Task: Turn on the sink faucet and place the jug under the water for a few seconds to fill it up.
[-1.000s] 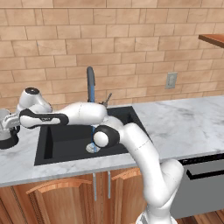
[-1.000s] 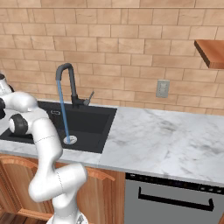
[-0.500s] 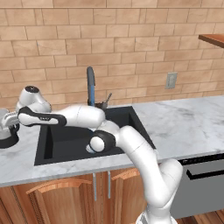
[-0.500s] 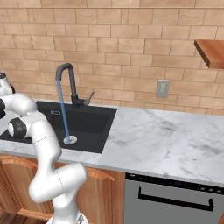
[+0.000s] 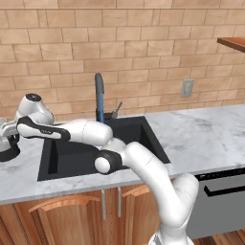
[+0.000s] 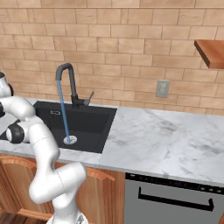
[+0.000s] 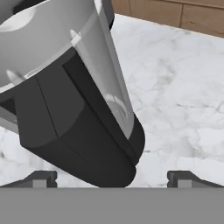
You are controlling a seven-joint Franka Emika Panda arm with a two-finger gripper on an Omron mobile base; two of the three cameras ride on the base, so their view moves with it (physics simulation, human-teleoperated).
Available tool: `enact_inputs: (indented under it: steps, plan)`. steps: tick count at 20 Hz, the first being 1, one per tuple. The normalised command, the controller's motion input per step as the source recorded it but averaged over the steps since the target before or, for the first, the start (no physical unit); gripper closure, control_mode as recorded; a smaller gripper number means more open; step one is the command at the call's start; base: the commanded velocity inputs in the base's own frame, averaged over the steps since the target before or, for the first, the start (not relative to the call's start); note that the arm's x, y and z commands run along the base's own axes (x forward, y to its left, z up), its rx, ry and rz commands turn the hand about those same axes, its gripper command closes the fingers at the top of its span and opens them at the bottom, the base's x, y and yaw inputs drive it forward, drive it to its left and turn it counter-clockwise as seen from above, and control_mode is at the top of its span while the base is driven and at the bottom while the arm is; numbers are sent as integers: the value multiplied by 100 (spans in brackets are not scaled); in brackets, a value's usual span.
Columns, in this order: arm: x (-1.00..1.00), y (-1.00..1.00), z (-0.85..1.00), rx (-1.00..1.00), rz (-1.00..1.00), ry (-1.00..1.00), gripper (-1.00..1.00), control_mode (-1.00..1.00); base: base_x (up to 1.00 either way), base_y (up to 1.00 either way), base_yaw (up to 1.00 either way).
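Observation:
The jug (image 7: 74,87), clear glass with a black base and black handle, leans across the hand view and stands on the marble counter left of the sink (image 5: 143,139). My gripper (image 7: 111,179) is open, its fingertips (image 7: 41,179) on either side of the jug's black handle without touching it. In the left base view my gripper (image 5: 8,130) hangs over the jug (image 5: 7,152) at the far left edge. The dark gooseneck sink faucet (image 6: 65,74) pours a thin blue stream of water (image 6: 64,113) onto the drain (image 6: 69,140) of the black sink (image 6: 94,120).
Marble counter (image 6: 175,140) stretches right of the sink, with a dishwasher front (image 6: 175,197) below it. A wall outlet (image 6: 162,88) and a wooden shelf (image 6: 212,52) are on the brick wall. My own arm (image 5: 86,131) crosses the sink.
My arm has stretched a little further left and its elbow has sunk over the sink's front edge. The jaws stay open and the water keeps running.

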Motion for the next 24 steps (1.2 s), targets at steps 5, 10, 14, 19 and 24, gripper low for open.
enact_inputs:
  steps: [5, 10, 14, 19, 24]
  plan:
    - [0, 1, -14, 0, 0, 0, 100, -100, 0, 0, 0]
    - [0, 0, -4, 0, 0, -1, 100, -100, 0, 0, 0]
    - [0, 0, 0, 0, 0, 0, 100, -100, 0, 0, 0]
    - [0, 0, 0, 0, 0, 0, 100, -100, 0, 0, 0]
    - [-9, 0, 0, 0, 0, 0, 100, -100, 0, 0, 0]
